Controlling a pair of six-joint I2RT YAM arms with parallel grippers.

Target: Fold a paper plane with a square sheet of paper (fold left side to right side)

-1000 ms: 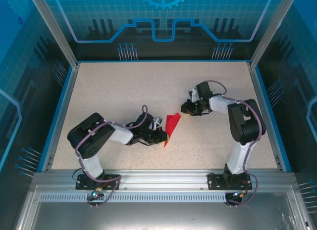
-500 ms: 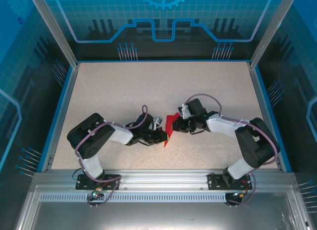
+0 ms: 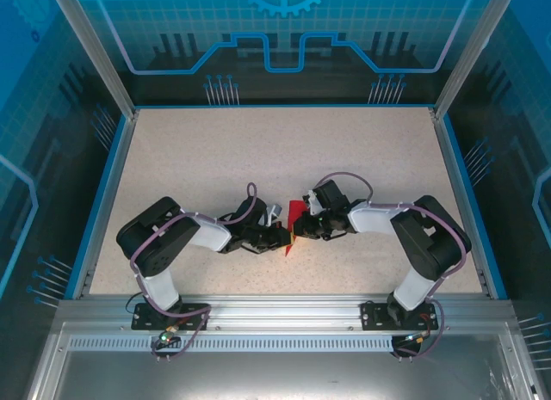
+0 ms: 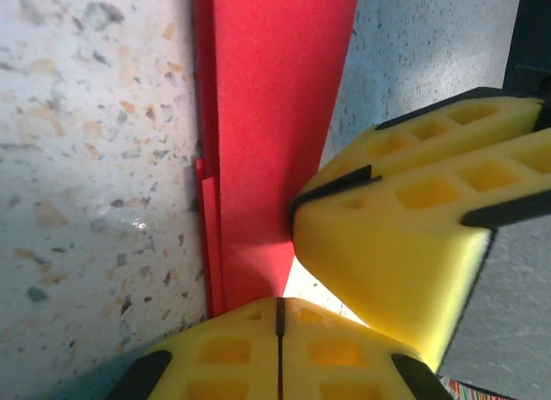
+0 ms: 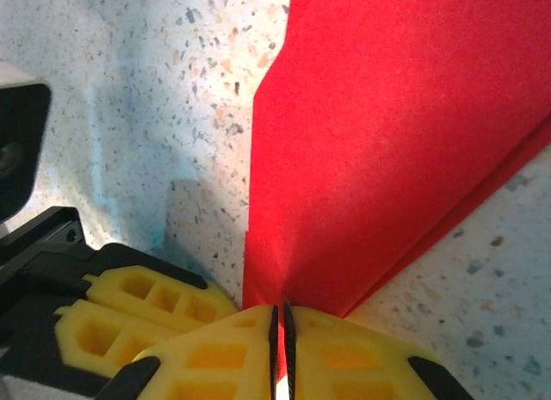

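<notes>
Left gripper point(image 4: 277, 331) and right gripper point(image 5: 280, 331) pinch the paper plane point(image 5: 387, 116), arms reaching inward.

Bright even light; wrist views soft, faint shadows.

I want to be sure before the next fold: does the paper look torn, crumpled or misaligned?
No tear or crumple shows on the folded bright red paper plane. One small thing: in the left wrist view, another layer sticks out past its left edge, so the layers are not flush.
</notes>
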